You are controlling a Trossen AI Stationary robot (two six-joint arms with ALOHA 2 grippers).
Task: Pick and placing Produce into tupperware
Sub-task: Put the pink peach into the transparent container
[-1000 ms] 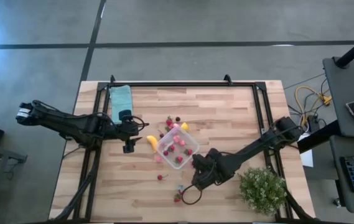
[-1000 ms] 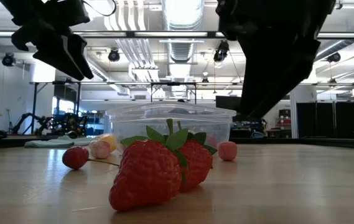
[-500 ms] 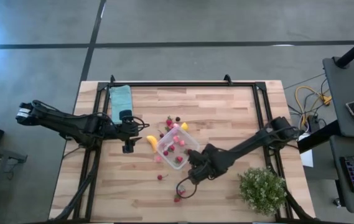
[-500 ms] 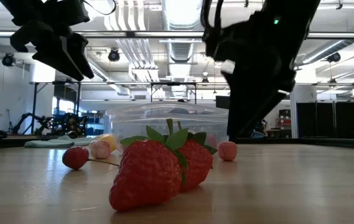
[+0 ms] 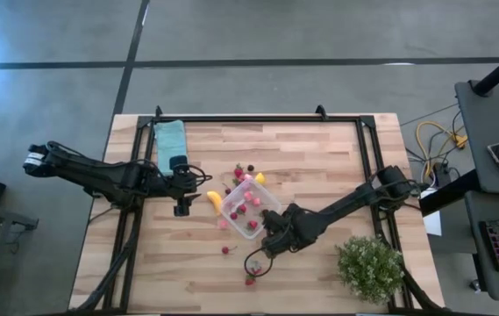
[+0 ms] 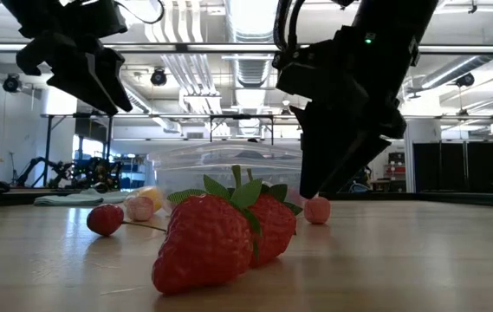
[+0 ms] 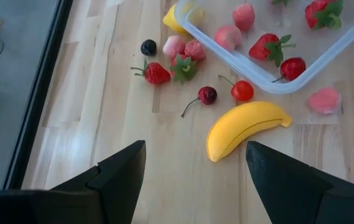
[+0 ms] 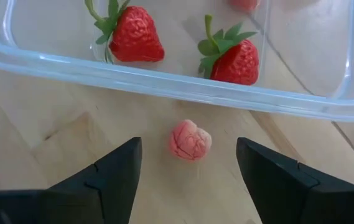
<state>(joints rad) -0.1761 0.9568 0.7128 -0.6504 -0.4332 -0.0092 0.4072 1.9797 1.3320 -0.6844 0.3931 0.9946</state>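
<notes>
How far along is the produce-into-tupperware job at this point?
Partly done. Several strawberries already lie in the tupperware. In hand: the right gripper, open and empty, is lined up on a pink piece beside the tub. Left: the banana, cherries and other loose fruit. The left gripper waits, open.

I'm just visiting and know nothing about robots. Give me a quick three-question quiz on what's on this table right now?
1. True or false: the yellow banana lies inside the clear tub.
2. What lies on the wood just ahead of the right gripper? A) a pink piece B) a dark cherry C) a teal cloth
3. The fingers of the left gripper are ____.

Key
1. False: it lies on the table beside the tub.
2. A: the pink piece, outside the tub wall.
3. Open, holding nothing.
</notes>
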